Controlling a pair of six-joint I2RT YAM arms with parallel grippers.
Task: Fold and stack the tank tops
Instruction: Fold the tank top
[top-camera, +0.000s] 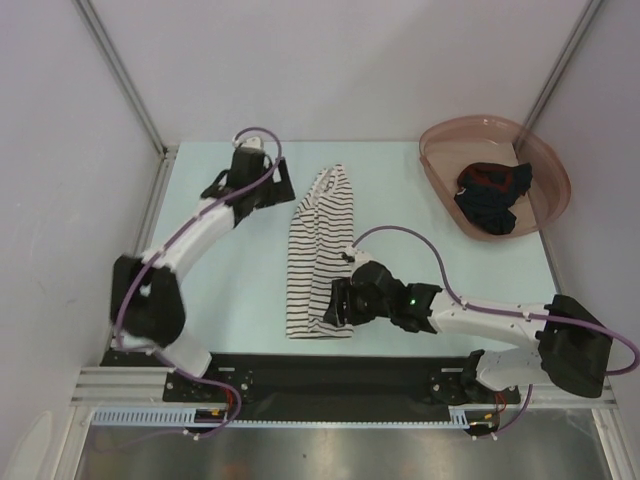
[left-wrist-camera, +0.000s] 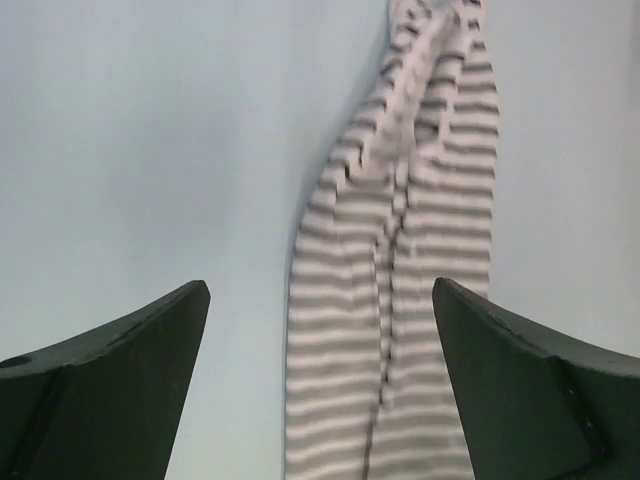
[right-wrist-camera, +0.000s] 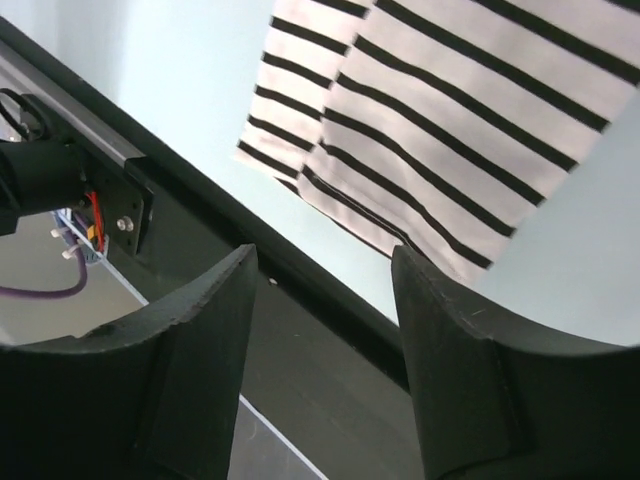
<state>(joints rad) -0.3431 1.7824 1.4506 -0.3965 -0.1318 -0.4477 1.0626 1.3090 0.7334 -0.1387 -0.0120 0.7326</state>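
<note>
Open and empty on both sides: left gripper (top-camera: 283, 188), right gripper (top-camera: 335, 305). Risks snagging one layer of striped top (top-camera: 322, 240) at hem, skewing the fold.

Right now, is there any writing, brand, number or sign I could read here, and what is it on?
No readable text anywhere.
The white cloth tank top with thin black stripes shows only stripes.
The dark navy and red cloth top in the pink translucent round basin shows no print or label.
</note>
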